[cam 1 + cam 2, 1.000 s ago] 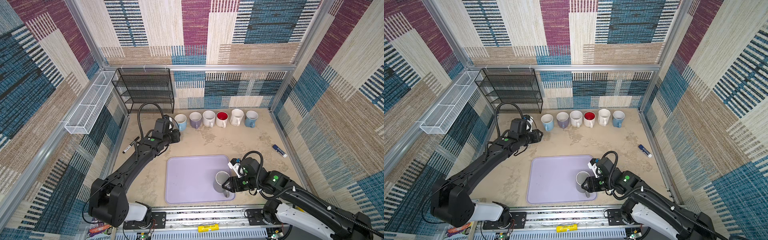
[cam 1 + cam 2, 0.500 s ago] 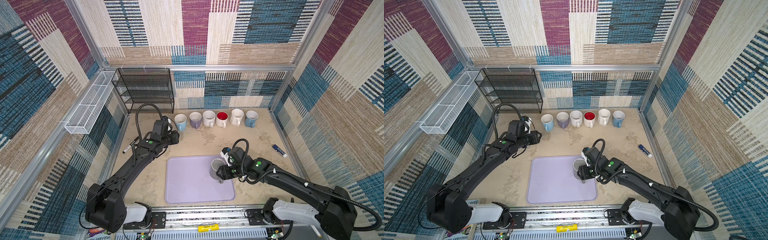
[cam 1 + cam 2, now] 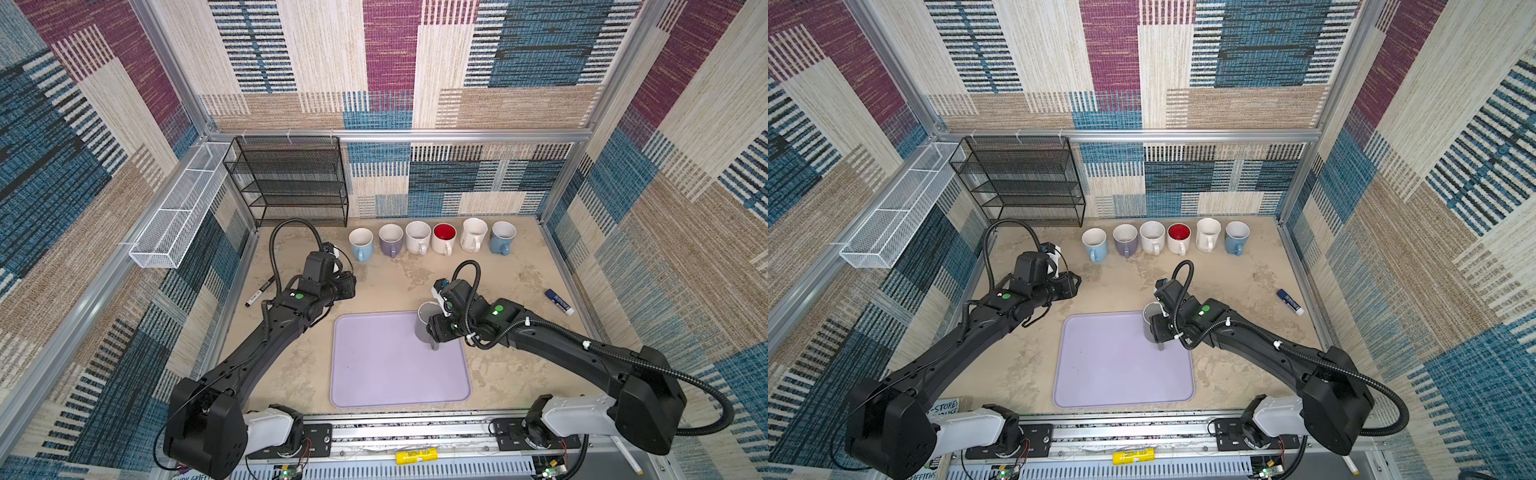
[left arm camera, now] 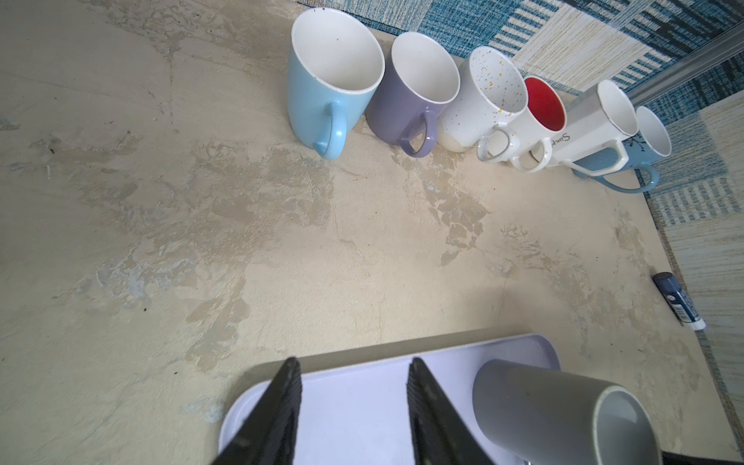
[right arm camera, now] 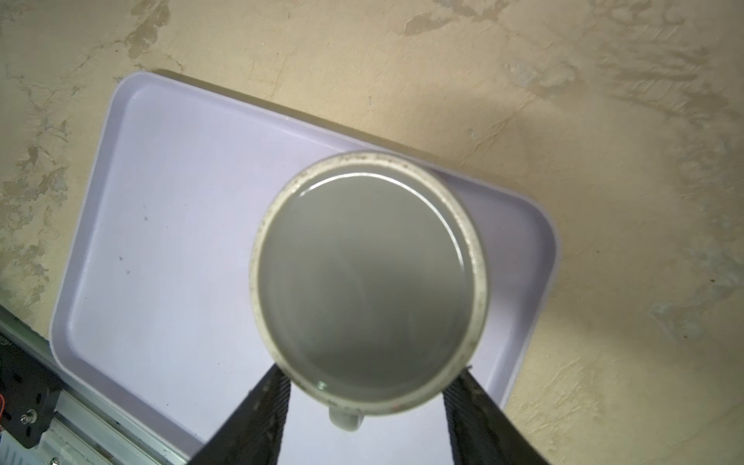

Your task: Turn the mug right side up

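The grey mug (image 3: pixel 426 324) (image 3: pixel 1150 322) hangs tilted above the far right corner of the lilac tray (image 3: pixel 374 374) (image 3: pixel 1108 374). My right gripper (image 3: pixel 432 332) (image 5: pixel 370 370) is shut on it, one finger on each side of its body. In the right wrist view the mug (image 5: pixel 362 273) shows a flat round end with a pale speckled ring, and its handle pokes out beneath. The left wrist view has the mug (image 4: pixel 543 410) leaning over the tray (image 4: pixel 362 402). My left gripper (image 3: pixel 351 286) (image 4: pixel 353 360) stands open and empty beyond the tray's far left corner.
Several upright mugs (image 3: pixel 415 241) line the back wall. A black wire rack (image 3: pixel 291 183) stands at the back left, and a white mesh basket (image 3: pixel 178 208) hangs on the left wall. A black marker (image 3: pixel 259 293) lies left, a blue stick (image 3: pixel 559 301) right.
The right gripper has carried the mug from the tray's near right part away to above its far right corner. The left arm has barely shifted.
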`<action>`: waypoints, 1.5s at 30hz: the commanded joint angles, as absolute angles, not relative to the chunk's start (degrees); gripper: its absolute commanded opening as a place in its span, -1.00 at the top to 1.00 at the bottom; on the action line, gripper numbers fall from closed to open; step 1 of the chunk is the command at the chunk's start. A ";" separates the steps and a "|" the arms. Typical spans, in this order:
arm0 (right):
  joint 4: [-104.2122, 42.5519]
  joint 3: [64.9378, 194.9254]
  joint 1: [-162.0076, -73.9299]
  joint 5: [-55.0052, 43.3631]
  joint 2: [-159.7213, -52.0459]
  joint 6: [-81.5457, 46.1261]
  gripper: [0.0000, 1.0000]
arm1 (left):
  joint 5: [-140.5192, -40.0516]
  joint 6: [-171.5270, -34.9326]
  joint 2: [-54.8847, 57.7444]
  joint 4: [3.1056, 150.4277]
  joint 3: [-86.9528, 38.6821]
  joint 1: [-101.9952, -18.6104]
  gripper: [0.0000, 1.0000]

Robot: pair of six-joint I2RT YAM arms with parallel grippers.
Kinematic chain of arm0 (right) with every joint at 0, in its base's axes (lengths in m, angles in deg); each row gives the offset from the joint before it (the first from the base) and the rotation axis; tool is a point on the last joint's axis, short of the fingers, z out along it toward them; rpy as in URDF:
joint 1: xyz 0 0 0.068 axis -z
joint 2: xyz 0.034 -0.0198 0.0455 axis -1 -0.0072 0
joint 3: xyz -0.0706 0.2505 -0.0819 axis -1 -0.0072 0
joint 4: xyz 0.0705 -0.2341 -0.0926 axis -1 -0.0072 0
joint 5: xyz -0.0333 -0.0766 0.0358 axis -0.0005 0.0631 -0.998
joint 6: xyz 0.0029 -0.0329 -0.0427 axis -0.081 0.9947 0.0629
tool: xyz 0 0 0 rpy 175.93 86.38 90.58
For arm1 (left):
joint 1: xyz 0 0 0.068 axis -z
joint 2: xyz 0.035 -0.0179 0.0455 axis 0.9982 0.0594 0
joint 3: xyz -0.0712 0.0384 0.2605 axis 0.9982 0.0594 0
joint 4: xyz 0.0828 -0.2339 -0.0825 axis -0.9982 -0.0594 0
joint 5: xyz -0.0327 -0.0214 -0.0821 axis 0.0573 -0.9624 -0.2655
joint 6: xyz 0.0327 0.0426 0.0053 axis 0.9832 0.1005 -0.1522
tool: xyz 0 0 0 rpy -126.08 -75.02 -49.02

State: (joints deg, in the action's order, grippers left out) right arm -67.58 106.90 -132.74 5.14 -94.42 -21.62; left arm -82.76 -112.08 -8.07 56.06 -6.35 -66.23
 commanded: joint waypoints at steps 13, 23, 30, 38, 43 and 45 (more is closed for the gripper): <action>-69.32 107.61 -133.00 8.90 -96.86 -20.76 -0.08 | -83.11 -112.87 -8.74 57.08 -5.66 -66.20 0.11; -68.33 108.13 -133.53 8.58 -99.73 -21.33 0.07 | -83.16 -112.55 -8.34 57.08 -5.84 -66.24 0.11; -68.50 108.22 -133.71 10.09 -101.21 -21.66 0.21 | -83.11 -112.41 -8.10 56.81 -6.21 -66.20 0.11; -68.51 108.31 -133.78 11.39 -102.56 -21.59 0.38 | -82.76 -112.13 -8.20 56.12 -6.50 -66.25 0.11; -68.51 108.15 -133.79 12.29 -102.98 -21.63 0.40 | -82.80 -112.19 -8.14 56.02 -6.46 -66.19 0.11; -68.42 107.89 -133.79 12.74 -102.90 -21.66 0.42 | -82.76 -112.21 -8.03 56.09 -6.45 -66.17 0.11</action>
State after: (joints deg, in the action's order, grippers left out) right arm -69.31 107.75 -133.86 10.71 -102.90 -20.98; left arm -82.78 -112.08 -8.05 56.12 -5.96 -66.21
